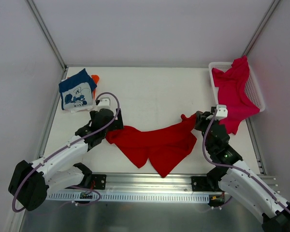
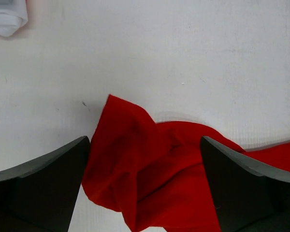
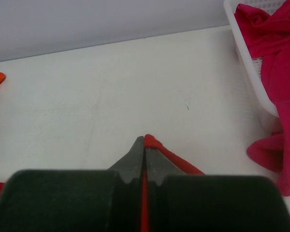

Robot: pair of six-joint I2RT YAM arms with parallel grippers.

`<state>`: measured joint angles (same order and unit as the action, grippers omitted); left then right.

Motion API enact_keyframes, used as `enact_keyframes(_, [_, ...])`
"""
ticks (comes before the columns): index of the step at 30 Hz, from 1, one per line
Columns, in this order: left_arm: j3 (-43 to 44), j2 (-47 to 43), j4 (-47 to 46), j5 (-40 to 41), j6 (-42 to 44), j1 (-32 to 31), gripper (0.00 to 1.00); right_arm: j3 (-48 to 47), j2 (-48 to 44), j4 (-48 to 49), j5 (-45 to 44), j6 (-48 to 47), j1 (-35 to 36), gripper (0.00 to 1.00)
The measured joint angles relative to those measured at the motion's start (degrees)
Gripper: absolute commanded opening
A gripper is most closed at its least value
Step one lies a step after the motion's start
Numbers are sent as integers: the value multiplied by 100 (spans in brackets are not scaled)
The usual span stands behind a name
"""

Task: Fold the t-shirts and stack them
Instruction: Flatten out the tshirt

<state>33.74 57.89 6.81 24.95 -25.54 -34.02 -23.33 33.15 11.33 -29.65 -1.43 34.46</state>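
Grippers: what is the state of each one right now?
Left gripper: open, holding nothing.
Right gripper: shut on the red t-shirt.

The light is bright, even and diffuse in all three views; it seems to come from above. On the white table (image 1: 154,92) I see only soft, short shadows, for example a pale one along the edge of the red t-shirt (image 2: 135,159). In both wrist views the dark fingers (image 2: 43,188) near the lens look blurred, while the table surface is sharp.
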Motion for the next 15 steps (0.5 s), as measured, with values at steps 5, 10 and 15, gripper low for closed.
enact_keyframes(5, [531, -164, 238, -81, 212, -17, 99, 118, -35, -11, -17, -11, 0, 0])
enact_keyframes(10, [1405, -1217, 490, -927, 210, -151, 99, 118, 11, -7, -20, -13, 0, 1])
enact_keyframes(15, [1561, -1781, 826, -1773, 74, -442, 99, 118, 186, -11, -13, -7, 0, 1])
